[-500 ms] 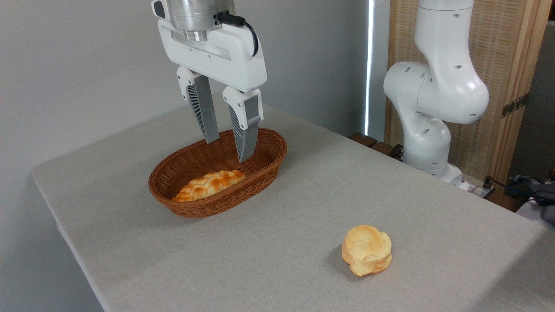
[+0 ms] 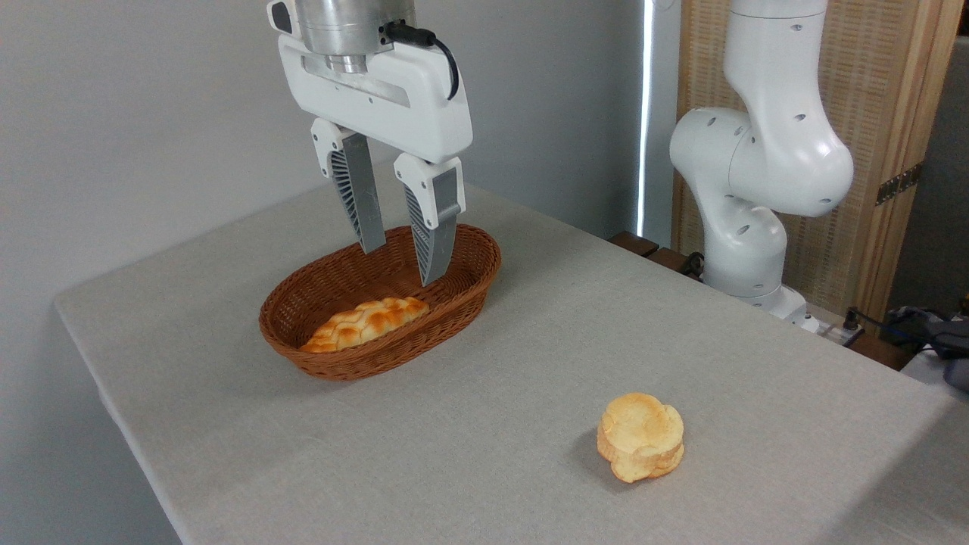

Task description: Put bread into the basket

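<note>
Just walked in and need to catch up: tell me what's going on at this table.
A white robot arm is moving bread into a wicker basket. Its tool hangs open and empty above the basket, holding nothing. A long braided loaf already lies inside the basket. The small round bun sits out on the grey tablecloth, toward the front right and well apart from the basket, untouched. So that bun is not yet in the basket.

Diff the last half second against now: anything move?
The gripper shifted slightly right above the basket, open and empty; nothing grasped or released. The braided loaf stays in the basket, and the bun stays on the table.
</note>
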